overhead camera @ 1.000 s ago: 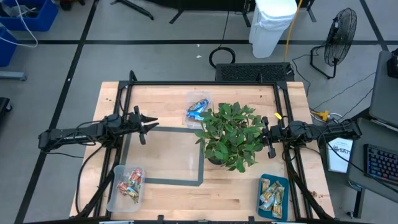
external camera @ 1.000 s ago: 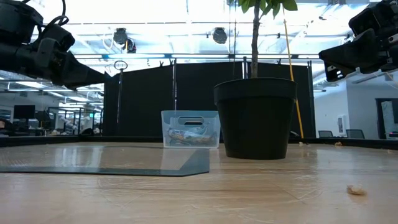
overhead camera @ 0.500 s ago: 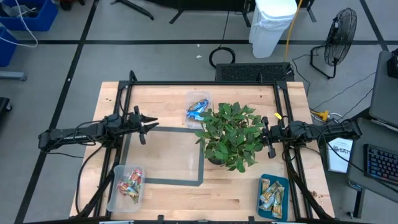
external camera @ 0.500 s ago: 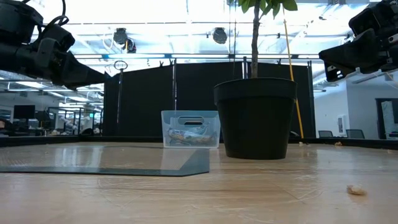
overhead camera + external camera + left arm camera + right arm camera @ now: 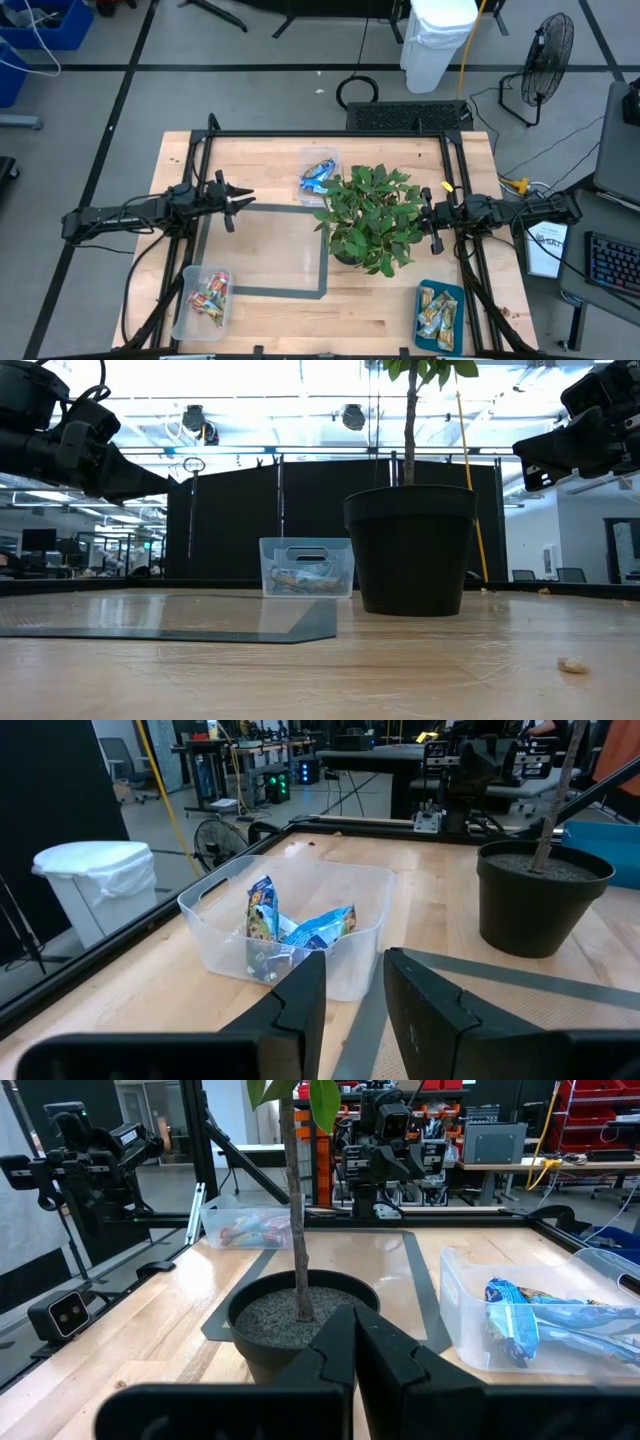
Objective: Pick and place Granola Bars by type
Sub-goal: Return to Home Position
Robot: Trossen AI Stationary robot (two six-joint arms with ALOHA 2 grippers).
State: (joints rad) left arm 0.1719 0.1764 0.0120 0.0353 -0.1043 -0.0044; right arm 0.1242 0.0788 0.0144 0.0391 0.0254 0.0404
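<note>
Sort looks done. High view, all relative to the potted plant [image 5: 368, 218]: blue granola bars [image 5: 317, 177] in clear tub [image 5: 306, 160] just up-left, red bars [image 5: 208, 296] in second tub [image 5: 183, 318] down-left, green-beige bars [image 5: 437, 312] in teal tray [image 5: 455, 340] down-right. Left gripper [image 5: 240, 199] is left of it, slightly parted, empty. Right gripper [image 5: 424, 217] is beside the leaves, closed, empty. Homing: retract outward and avoid the foliage.

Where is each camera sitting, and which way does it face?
High view: overhead, straight down on the table; left gripper, right gripper.
Low view: table height, across at the plant pot and the blue-bar tub; left arm upper left, right arm upper right.
Left wrist view: past its open fingers at the blue-bar tub.
Right wrist view: past its shut fingers at the plant pot, left arm beyond.
Shared: both wrist views show pot and tub.
</note>
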